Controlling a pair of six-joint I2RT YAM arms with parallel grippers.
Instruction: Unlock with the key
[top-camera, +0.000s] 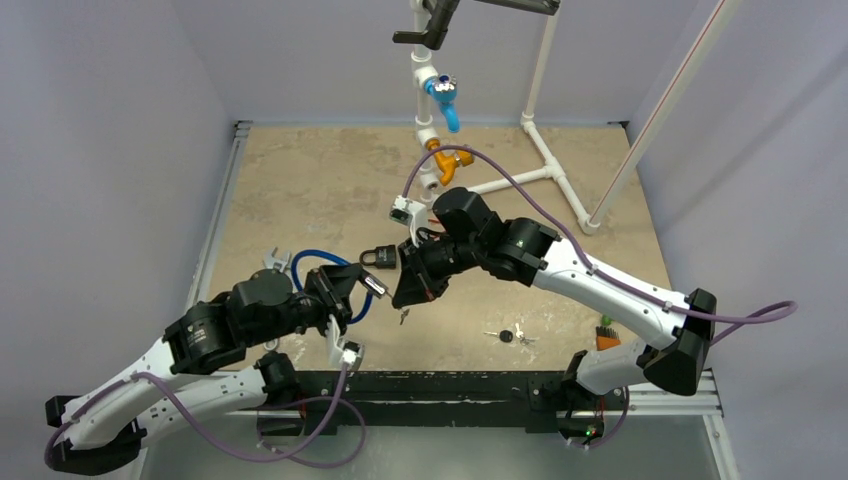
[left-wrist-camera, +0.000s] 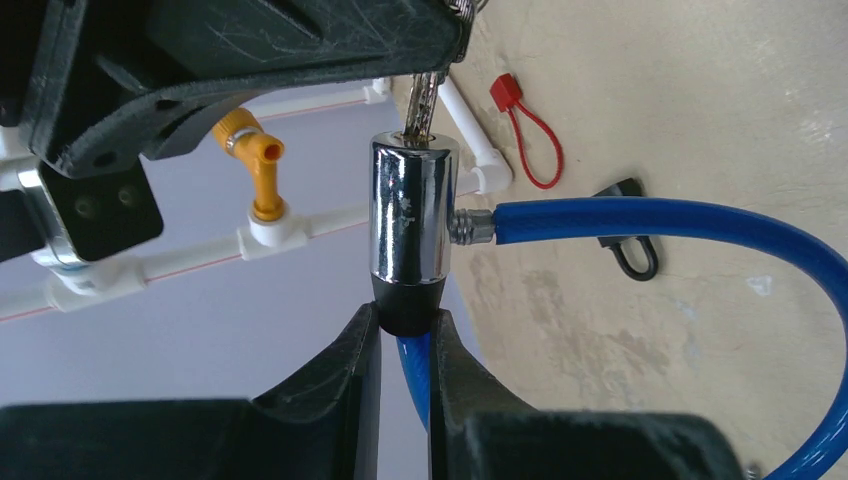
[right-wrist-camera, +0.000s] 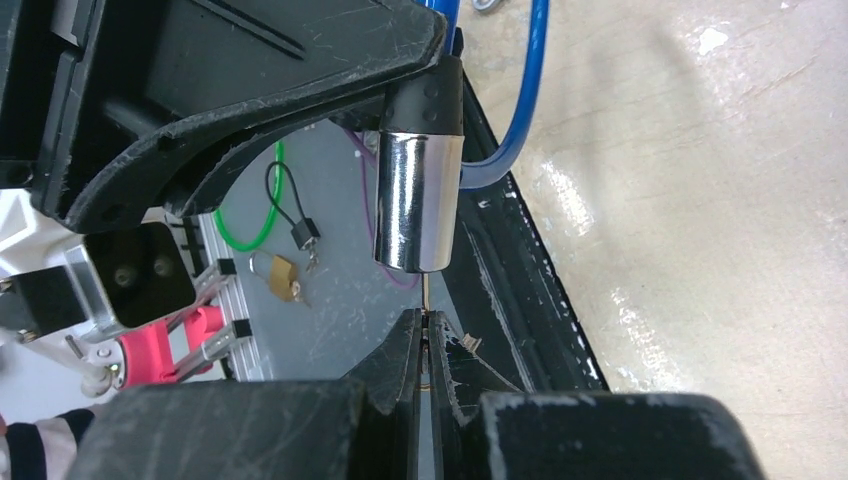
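A cable lock hangs between my two grippers above the table's middle. Its chrome cylinder (top-camera: 372, 285) (left-wrist-camera: 412, 210) (right-wrist-camera: 418, 205) has a black cap, and my left gripper (left-wrist-camera: 405, 325) (top-camera: 352, 292) is shut on that cap. The blue cable (left-wrist-camera: 650, 220) (top-camera: 318, 258) loops away from the cylinder's side. A thin key (right-wrist-camera: 425, 295) (left-wrist-camera: 425, 100) sticks into the cylinder's other end, and my right gripper (right-wrist-camera: 425, 325) (top-camera: 405, 283) is shut on the key's head. The key's head is hidden between the fingers.
A black padlock (top-camera: 380, 257) lies just behind the grippers. A bunch of keys (top-camera: 510, 336) and a small key (top-camera: 404, 317) lie on the table near the front. A white pipe frame with an orange fitting (top-camera: 447, 162) and a blue one (top-camera: 445, 100) stands at the back.
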